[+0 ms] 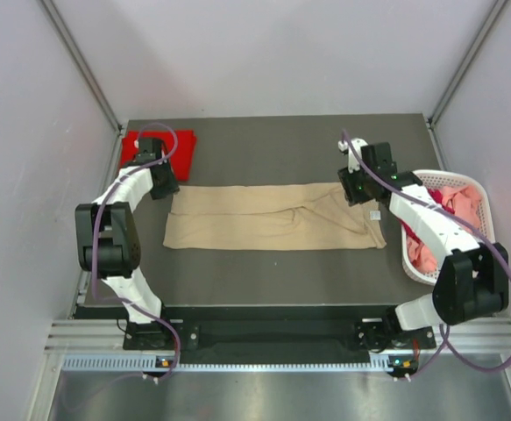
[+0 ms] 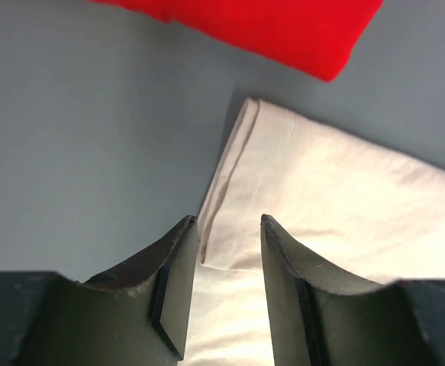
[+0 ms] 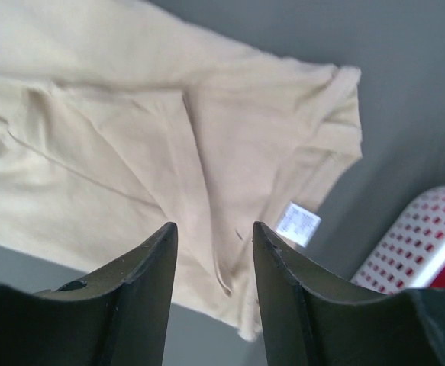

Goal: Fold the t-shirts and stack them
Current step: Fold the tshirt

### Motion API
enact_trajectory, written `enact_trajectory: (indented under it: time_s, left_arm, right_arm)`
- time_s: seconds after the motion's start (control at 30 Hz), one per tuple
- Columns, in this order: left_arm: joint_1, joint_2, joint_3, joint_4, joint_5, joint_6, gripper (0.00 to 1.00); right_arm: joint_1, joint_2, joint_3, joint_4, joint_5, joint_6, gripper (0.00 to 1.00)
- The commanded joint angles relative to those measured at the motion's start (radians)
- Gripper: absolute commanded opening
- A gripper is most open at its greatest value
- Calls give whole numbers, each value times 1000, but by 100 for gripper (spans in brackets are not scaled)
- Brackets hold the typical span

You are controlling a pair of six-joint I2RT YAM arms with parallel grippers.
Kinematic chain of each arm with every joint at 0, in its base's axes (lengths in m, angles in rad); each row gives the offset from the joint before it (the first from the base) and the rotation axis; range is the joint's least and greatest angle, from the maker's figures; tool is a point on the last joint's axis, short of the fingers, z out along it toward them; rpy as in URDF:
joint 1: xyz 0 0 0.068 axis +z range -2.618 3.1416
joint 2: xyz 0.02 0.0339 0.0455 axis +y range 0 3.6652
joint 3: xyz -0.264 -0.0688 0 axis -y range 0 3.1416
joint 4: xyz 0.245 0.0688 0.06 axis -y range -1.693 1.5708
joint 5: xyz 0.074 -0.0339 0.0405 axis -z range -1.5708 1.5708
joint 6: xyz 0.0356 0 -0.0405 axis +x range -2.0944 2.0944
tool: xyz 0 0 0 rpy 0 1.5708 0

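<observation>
A tan t-shirt [image 1: 273, 217] lies folded into a long flat strip across the middle of the dark table. My left gripper [image 1: 169, 189] hovers at its far left corner, open, with cloth [image 2: 344, 206] showing under the gap of the left gripper [image 2: 228, 221] and nothing pinched. At the strip's far right end my right gripper [image 1: 358, 193] is also open. In the right wrist view the right gripper [image 3: 214, 226] sits above the tan t-shirt [image 3: 130, 137] near its white label [image 3: 298, 225]. A folded red t-shirt [image 1: 180, 145] lies at the back left, and the same red t-shirt [image 2: 283, 27] shows in the left wrist view.
A white slotted basket [image 1: 413, 263] stands at the table's right edge with pink t-shirts [image 1: 461, 202] bunched inside. Its wall [image 3: 428, 236] shows at the right in the right wrist view. Grey walls close in the left, back and right sides.
</observation>
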Motion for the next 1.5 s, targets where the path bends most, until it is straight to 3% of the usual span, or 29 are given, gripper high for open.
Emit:
enact_trajectory:
  time_s: [0.0, 0.17, 0.4, 0.7, 0.83, 0.93, 1.23, 1.37, 1.47]
  left_arm:
    - [5, 31, 32, -51, 40, -5, 44]
    - [3, 88, 20, -60, 30, 7, 42]
    - [3, 137, 45, -85, -55, -14, 28]
    - [3, 74, 141, -131, -98, -39, 35]
    - [3, 46, 149, -137, -22, -45, 35]
    - [3, 2, 123, -119, 127, -59, 36]
    - [3, -130, 77, -86, 250, -70, 38]
    - [3, -156, 65, -74, 268, -80, 38]
    - [3, -162, 57, -70, 288, -90, 38]
  right_arm:
    - [19, 96, 95, 40, 24, 163, 45]
    - [49, 181, 115, 32, -13, 235, 43]
    - [49, 207, 5, 61, 67, 265, 36]
    - [5, 286, 95, 91, -150, 105, 43]
    - [-16, 366, 144, 89, -157, 45, 46]
    - [-29, 421, 177, 92, -183, 19, 48]
    - [-30, 467, 198, 117, -311, -31, 48]
    - [-30, 452, 178, 123, -325, -28, 33]
    - [-30, 438, 160, 140, -340, -25, 29]
